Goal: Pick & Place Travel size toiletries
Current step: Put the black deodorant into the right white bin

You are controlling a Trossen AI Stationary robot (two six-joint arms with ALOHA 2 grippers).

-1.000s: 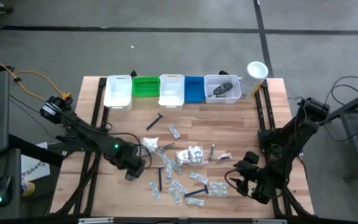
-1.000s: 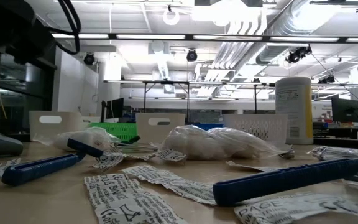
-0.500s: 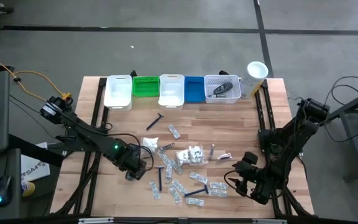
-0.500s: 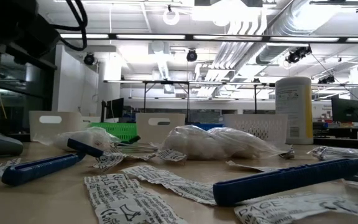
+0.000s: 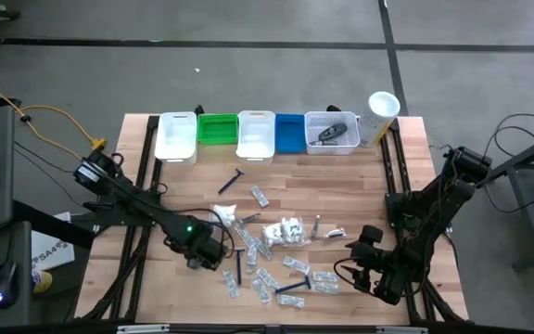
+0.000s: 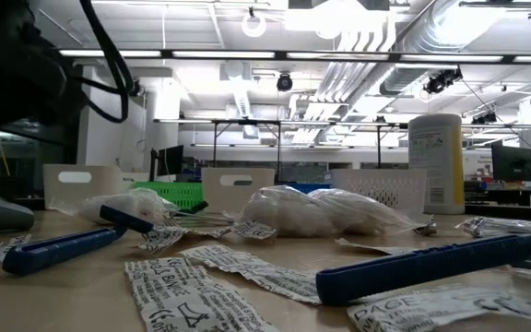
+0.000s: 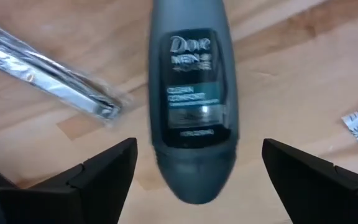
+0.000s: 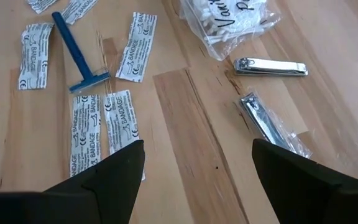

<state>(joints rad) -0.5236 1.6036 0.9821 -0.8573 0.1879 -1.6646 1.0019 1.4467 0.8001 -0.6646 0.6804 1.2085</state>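
Observation:
A dark grey oval Dove container (image 7: 192,106) lies flat on the wood, and my left gripper (image 7: 199,149) is open with one finger on either side of its rounded end, touching neither side. In the high view this gripper (image 5: 208,249) is over the left edge of the toiletries pile and hides the container. A silvery wrapped item (image 7: 48,78) lies beside it. My right gripper (image 5: 363,264) hangs open over the table's near right part. Below it are bandage sachets (image 8: 120,124), a blue razor (image 8: 76,53), a nail clipper (image 8: 269,66) and a bag of cotton swabs (image 8: 229,22).
Along the far edge stand a white bin (image 5: 176,136), a green bin (image 5: 217,128), another white bin (image 5: 256,134), a blue bin (image 5: 289,133) and a mesh bin (image 5: 315,146) holding a dark item (image 5: 332,133). A tall white canister (image 5: 381,111) stands at the far right. A black razor (image 5: 229,182) lies apart.
My left arm has moved toward the table's right and a little nearer, carrying its gripper closer to the pile of toiletries. My right arm and the toiletries have kept still.

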